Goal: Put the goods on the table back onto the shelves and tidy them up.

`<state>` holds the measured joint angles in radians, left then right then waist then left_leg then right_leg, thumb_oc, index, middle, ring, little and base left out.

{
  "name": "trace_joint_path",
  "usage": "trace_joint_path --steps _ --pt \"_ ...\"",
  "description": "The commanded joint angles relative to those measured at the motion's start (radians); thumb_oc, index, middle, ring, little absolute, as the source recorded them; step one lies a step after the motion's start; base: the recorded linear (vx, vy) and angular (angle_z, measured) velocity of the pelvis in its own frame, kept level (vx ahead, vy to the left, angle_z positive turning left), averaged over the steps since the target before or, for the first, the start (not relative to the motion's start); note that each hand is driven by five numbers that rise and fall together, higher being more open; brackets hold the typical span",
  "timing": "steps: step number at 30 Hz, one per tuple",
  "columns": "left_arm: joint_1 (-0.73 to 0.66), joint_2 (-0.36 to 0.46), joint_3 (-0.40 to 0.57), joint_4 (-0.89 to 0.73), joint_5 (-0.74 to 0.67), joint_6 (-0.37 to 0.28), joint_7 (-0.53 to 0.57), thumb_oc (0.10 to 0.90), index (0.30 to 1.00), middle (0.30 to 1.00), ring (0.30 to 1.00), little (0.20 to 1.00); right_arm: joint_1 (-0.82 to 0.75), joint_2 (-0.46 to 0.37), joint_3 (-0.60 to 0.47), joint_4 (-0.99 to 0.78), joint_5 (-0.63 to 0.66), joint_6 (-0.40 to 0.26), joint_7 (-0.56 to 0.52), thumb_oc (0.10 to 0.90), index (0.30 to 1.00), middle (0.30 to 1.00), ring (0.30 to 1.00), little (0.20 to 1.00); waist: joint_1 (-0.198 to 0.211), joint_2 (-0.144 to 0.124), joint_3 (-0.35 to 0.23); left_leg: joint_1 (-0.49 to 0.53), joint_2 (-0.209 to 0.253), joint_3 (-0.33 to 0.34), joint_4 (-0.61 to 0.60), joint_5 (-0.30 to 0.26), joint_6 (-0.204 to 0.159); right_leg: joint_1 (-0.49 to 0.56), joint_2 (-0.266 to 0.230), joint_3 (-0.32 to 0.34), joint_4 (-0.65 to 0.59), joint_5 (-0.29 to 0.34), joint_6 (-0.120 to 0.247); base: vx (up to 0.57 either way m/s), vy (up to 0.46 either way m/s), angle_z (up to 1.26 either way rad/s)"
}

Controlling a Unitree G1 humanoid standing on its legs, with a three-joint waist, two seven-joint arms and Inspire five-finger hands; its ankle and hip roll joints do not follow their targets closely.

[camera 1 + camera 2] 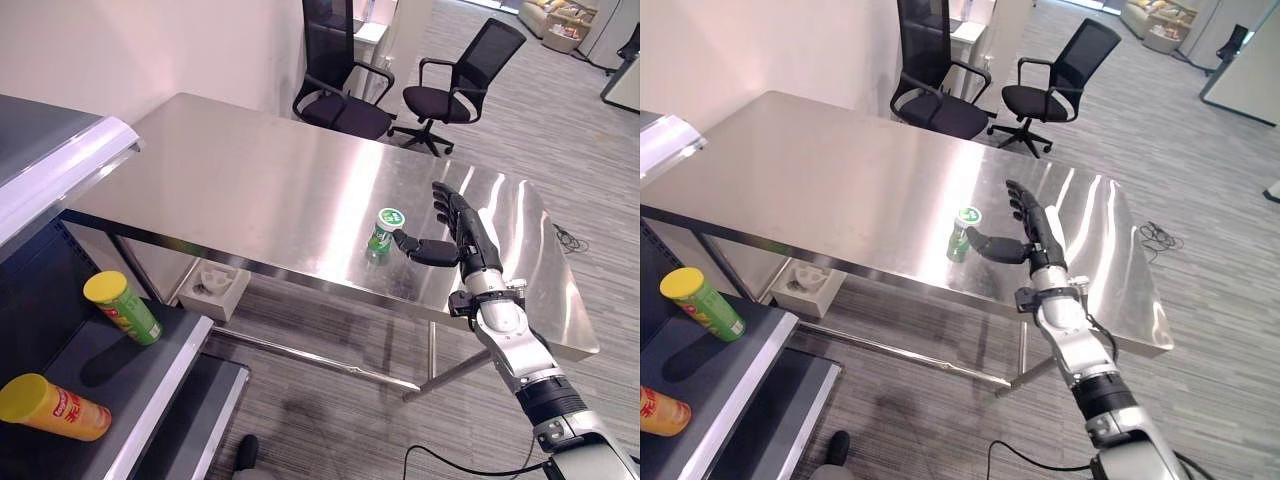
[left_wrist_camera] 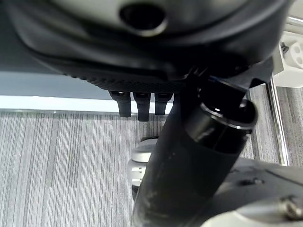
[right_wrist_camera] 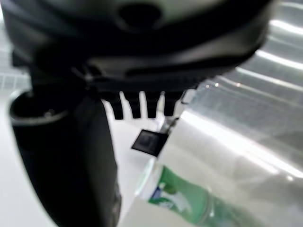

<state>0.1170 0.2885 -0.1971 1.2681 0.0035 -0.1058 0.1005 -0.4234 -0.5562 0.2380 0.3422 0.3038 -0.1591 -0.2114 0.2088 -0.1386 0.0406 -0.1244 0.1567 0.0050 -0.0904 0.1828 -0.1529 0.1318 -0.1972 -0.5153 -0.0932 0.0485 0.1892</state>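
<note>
Right robot hand (image 1: 462, 232) hangs over the steel bench (image 1: 250, 180) with its fingers straight and spread and its thumb reaching toward the small green bottle (image 1: 384, 231), the tip just beside the bottle; whether it touches cannot be told. Nothing is grasped. In the right wrist view the same bottle (image 3: 182, 197) shows past the released fingers, with its white cap and green label.

The bottle stands upright on the bench, close to the near edge, and nothing stands between it and the hand. Beyond the far side of the bench are two black office chairs (image 1: 455, 85). Under the bench, below and left of the bottle, a white plastic box (image 1: 212, 288) sits on the floor.

Left of the bench is the dark shelf (image 1: 150, 385). A green can with a yellow lid (image 1: 124, 308) stands upright on it, and a red and yellow can (image 1: 55, 408) stands upright nearer the camera.

The left robot hand (image 2: 189, 156) shows in its own wrist view above grey carpet, fingers straight, holding nothing.
</note>
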Motion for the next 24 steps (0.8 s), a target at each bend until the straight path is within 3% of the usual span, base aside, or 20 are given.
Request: trace_joint_path --steps 1,24 --pt "-0.068 -0.018 -0.076 0.058 0.007 -0.03 0.003 0.8 0.9 0.9 0.9 0.9 -0.116 -0.039 -0.036 0.022 0.096 -0.118 -0.009 0.8 0.9 0.9 0.9 0.9 0.037 0.014 -0.039 0.109 -0.096 -0.069 0.003 -0.176 0.08 -0.076 0.047 0.049 0.006 0.007 -0.022 0.0 0.0 0.0" --pt "-0.057 -0.012 -0.123 0.053 -0.007 -0.03 -0.005 0.8 0.9 0.9 0.9 0.9 -0.293 -0.036 0.068 0.245 0.151 -0.092 -0.001 0.8 0.9 0.9 0.9 0.9 0.076 0.014 -0.024 0.096 -0.094 -0.101 0.003 -0.17 0.073 -0.076 0.056 0.033 0.006 -0.005 -0.031 0.01 0.001 0.01"
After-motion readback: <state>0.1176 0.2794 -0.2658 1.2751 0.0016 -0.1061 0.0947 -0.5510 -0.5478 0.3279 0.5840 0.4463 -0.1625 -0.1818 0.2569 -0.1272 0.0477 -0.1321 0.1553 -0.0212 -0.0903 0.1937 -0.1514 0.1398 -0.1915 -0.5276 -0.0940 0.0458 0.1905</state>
